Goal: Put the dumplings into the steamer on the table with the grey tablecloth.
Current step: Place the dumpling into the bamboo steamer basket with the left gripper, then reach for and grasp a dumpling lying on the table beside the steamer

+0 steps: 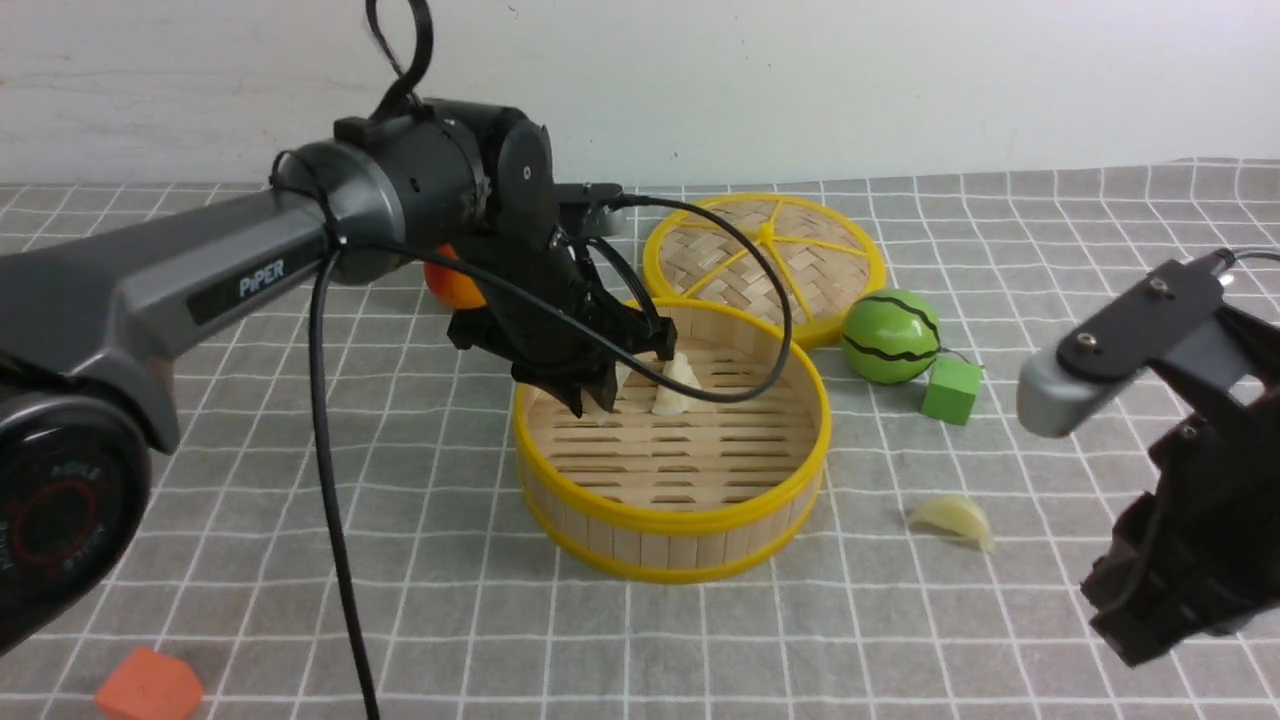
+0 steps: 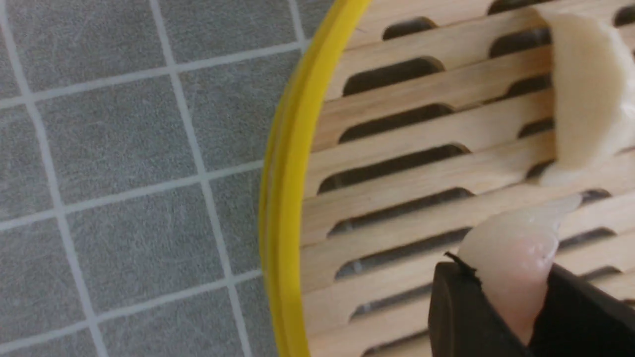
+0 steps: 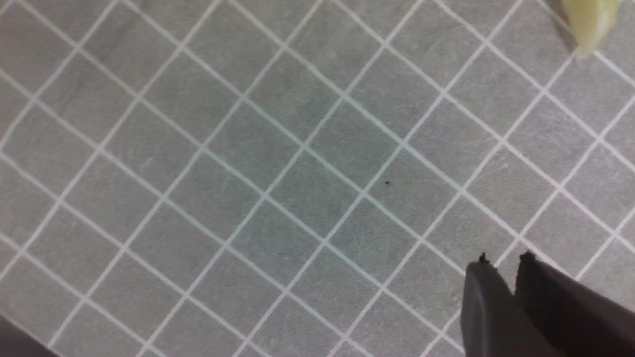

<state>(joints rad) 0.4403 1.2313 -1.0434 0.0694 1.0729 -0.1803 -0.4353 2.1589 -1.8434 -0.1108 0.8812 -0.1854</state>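
Inside the bamboo steamer (image 1: 670, 518), the left fingers (image 2: 501, 297) pinch the pinkish dumpling (image 2: 516, 258) beside the cream-white dumpling (image 2: 585, 89). Best lower it onto the slats before parting them gently. Right of the steamer, the yellowish dumpling (image 1: 955, 517) lies on the bench; the right fingers (image 3: 506, 277), slightly parted, grip nothing.

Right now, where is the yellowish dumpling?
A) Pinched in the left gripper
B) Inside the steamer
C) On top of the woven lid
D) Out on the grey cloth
D: the yellowish dumpling lies on the grey tablecloth, outside the steamer, while the left gripper holds a pinkish one.
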